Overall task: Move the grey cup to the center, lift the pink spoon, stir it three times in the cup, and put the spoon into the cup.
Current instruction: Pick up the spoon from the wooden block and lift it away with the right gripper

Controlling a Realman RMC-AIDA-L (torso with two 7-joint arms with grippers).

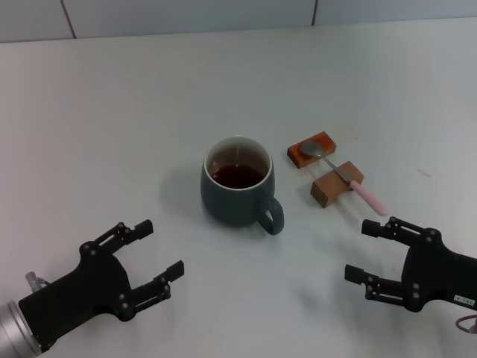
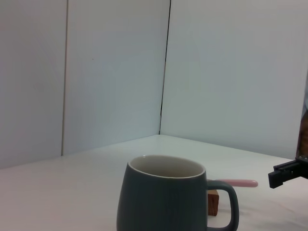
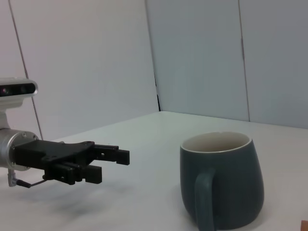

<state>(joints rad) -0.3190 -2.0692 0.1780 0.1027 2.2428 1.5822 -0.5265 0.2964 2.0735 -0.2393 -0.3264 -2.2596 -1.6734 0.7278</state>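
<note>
The grey cup [image 1: 238, 184] stands upright in the middle of the white table, with dark reddish-brown liquid inside and its handle toward the front right. It also shows in the left wrist view [image 2: 166, 197] and the right wrist view [image 3: 224, 178]. The pink spoon [image 1: 344, 174] lies across two brown wooden blocks to the right of the cup, with its bowl on the far block and its pink handle [image 2: 239, 183] pointing front right. My left gripper [image 1: 159, 251] is open and empty at the front left. My right gripper [image 1: 359, 251] is open and empty at the front right, near the spoon's handle.
Two brown wooden blocks [image 1: 311, 149] [image 1: 336, 183] carry the spoon. The white table [image 1: 112, 134] runs back to a pale wall. The left gripper [image 3: 108, 164] shows in the right wrist view, and a right fingertip [image 2: 287, 172] in the left wrist view.
</note>
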